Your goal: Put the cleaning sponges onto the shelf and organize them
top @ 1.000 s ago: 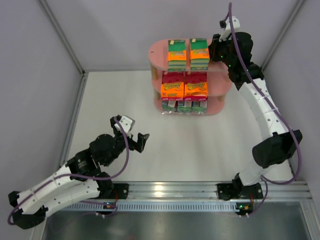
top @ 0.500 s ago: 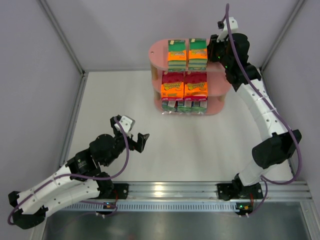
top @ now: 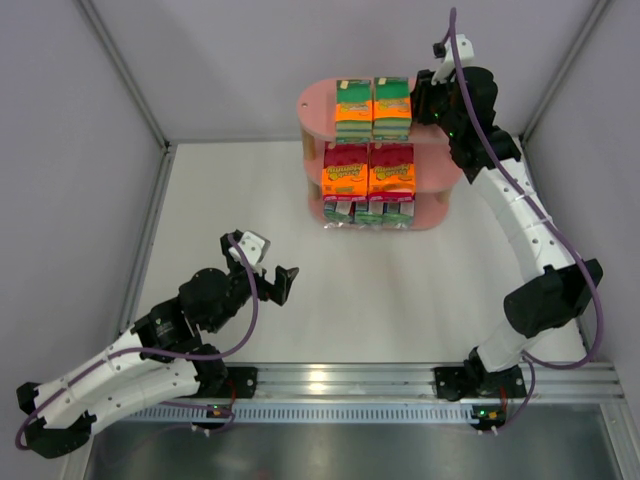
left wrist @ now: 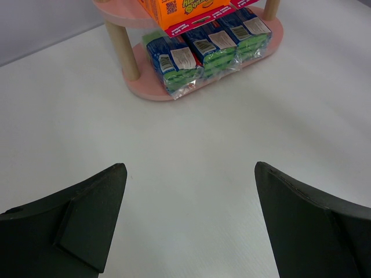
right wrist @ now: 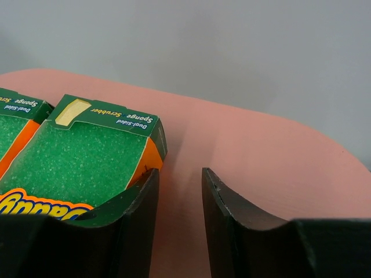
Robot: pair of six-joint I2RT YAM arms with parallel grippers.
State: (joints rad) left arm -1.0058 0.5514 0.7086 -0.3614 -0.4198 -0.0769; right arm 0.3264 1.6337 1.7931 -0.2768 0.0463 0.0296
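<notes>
The pink shelf stands at the back of the table. Its top board holds two green-and-orange sponge packs side by side. The middle board holds two orange-and-magenta packs. The bottom board holds several blue-and-green packs. My right gripper is at the top board, narrowly open and empty. Its left finger rests against the right side of the right green pack, over the bare pink board. My left gripper is wide open and empty above the table, well in front of the shelf.
Grey walls close the table on the left, back and right. A metal rail with both arm bases runs along the near edge. The shelf's wooden posts stand between its boards.
My right gripper has slid left along the top board, and the right green-and-orange pack has moved left up to its neighbour. The left arm has not moved.
</notes>
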